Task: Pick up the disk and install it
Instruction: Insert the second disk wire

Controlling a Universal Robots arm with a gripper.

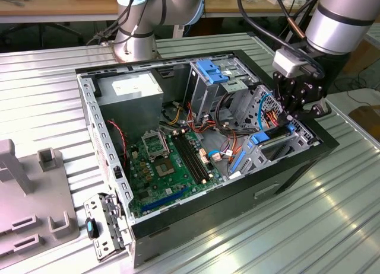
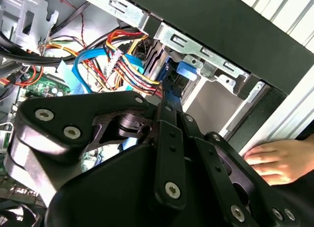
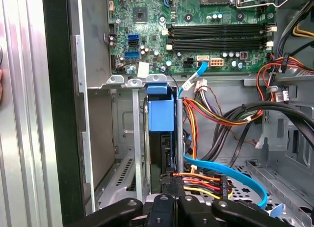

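while the gripper [image 1: 295,111] hangs at the drive cage [image 1: 279,145] on the exterior view's right side of the open computer case [image 1: 202,209], the disk [image 3: 161,114] stands on edge inside that cage, blue carrier end showing in the first wrist view; the fingers [image 3: 169,207] look drawn close together against its near edge, though whether they grip it or merely press i cannot tell; by my reckoning the pick-up is done and seating is nearly finished; a person's hand [image 2: 274,160] rests just outside the case.
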